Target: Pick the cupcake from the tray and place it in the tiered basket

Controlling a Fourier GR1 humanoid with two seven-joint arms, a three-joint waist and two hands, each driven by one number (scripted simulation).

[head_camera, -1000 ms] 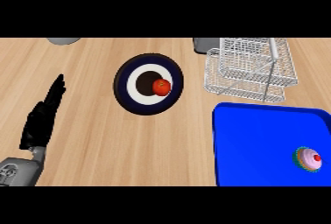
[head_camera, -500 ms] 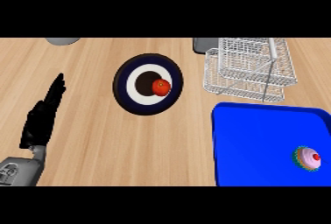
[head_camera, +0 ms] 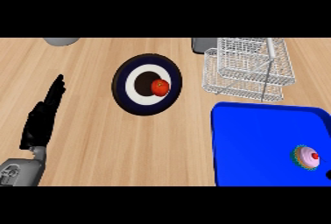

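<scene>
Finding the cupcake (head_camera: 308, 157) sitting upright on the blue tray (head_camera: 258, 140), toward the tray's near right part, almost at the view's right edge. Showing pink icing with a red dot on top, facing straight up at the camera, and a green frill round the rim. Reading as round from above, so cannot tell any long axis.

Seeing the left robot hand (head_camera: 42, 118) lying at the view's left, released, fingers straight and held together, pointing away from the robot and a little to the right. Grasping nothing and standing well apart from every object. Cannot tell whether resting on the worktop (head_camera: 97, 153) or hanging just over it. Trailing a grey forearm (head_camera: 19, 171) into the lower left corner.

Noting the wire basket (head_camera: 249, 68) standing beyond the tray, its near tier ending just beside the tray's far edge and its farther tier reaching up toward the view's top. Noting a dark plate (head_camera: 132, 98) with a white ring lying left of the basket, between it and the robot hand, carrying a red fruit (head_camera: 160, 87) right of its middle.

Leaving open wood between robot hand and plate, and a strip between plate and tray. Leaving wide open blue left of and beyond the cupcake. Cutting the tray off at the view's right and lower edges. Catching a grey thing (head_camera: 61, 41) and a darker thing (head_camera: 203, 44) clipped along the top.
</scene>
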